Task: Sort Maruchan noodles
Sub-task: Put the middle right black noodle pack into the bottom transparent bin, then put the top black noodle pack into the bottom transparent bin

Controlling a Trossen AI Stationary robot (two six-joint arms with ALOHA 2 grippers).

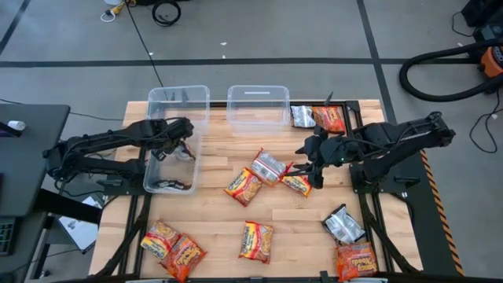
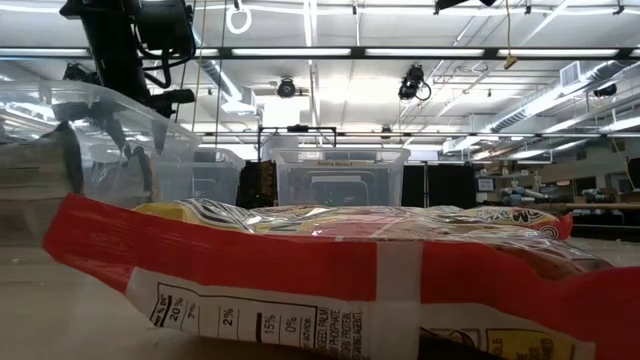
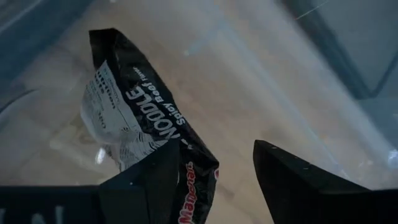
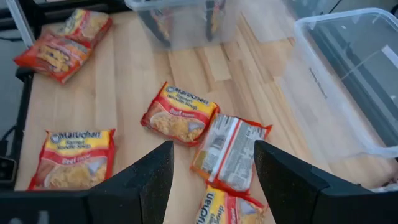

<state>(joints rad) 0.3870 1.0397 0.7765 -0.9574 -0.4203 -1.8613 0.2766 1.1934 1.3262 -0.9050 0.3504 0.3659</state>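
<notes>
Wood planks made up the table [image 1: 212,204], set on a grey floor with a workshop ceiling of strip lights seen behind it in the low view. Three clear bins were parked along the far and left part: a long bin [image 1: 170,161], a back bin [image 1: 179,104] and a middle bin [image 1: 258,104].

Left gripper [image 3: 214,171] was held over the long bin, jaws parted with nothing pinched between them. A black packet [image 3: 146,134] was seen just below and beside one finger, down inside the bin on its floor; whether it was touching that finger couldn't be made out.

Right gripper [image 4: 211,165] was hung above the middle of the table, jaws about half open and nothing gripped. Straight ahead of the jaws a silver-backed packet [image 4: 230,152] was lying label-down, overlapping a yellow-and-red packet [image 4: 180,115] just past it. Another yellow packet [image 4: 227,208] was tucked right under the jaws, and one more Maruchan packet [image 4: 78,158] was off to one side of them, well apart.

Remaining noodles were scattered around: two orange packets [image 1: 171,248] at the near left corner, a single one [image 1: 257,240] near the front middle, a silver and an orange pair [image 1: 350,240] at the near right, and two more [image 1: 318,118] beside the middle bin.
</notes>
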